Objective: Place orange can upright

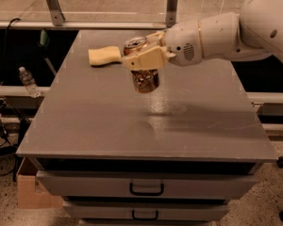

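Shiny orange can (145,80) in gripper (145,52) (upright); above matte tbl (108,121)

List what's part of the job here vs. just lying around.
Job:
- orange can, roughly upright, off the surface
- claw, shut on it above the grey table

Lying about:
- yellow sponge, far side of the table
- water bottle, left of the table
- cardboard box, on the floor

Orange can (145,81): shiny orange-gold body, silver top facing up. It is roughly upright, clamped around its upper half by my gripper (140,53), which hangs above the middle of the grey table (85,126). The can's base is off the surface.
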